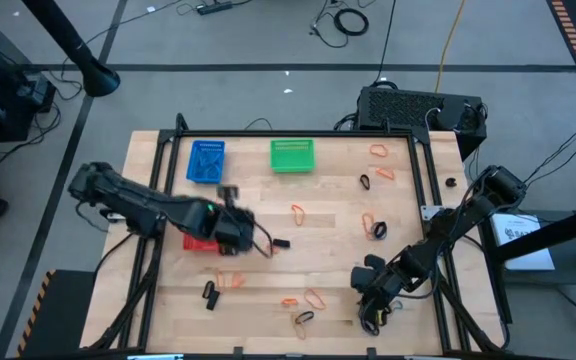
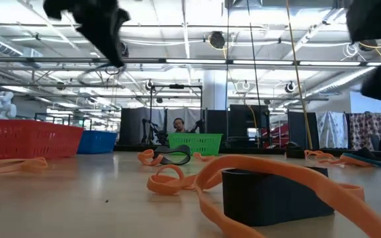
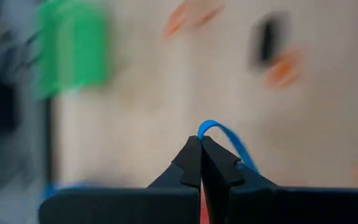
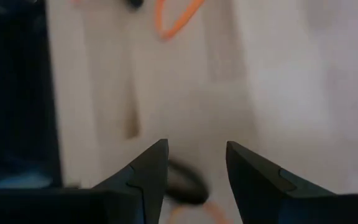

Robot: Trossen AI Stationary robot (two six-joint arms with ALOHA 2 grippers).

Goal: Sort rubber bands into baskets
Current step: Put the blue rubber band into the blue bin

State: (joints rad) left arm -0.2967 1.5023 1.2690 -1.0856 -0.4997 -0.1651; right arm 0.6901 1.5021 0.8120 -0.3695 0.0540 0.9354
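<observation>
The left end effector has its fingers pinched together on a blue rubber band, whose thin loop arcs out beside the fingertips; in the high view this end effector is over the middle-left of the bench, partly covering the red basket. The blue basket and the green basket sit side by side near the far edge of the bench, apart from each other. Orange rubber bands and black rubber bands lie scattered over the wood, mostly toward the right and near edges. The right end effector holds its fingers partly open with nothing between them, low over the near-right part of the bench; a dark loop beneath it, probably a black band, is too blurred to be sure of.
</observation>
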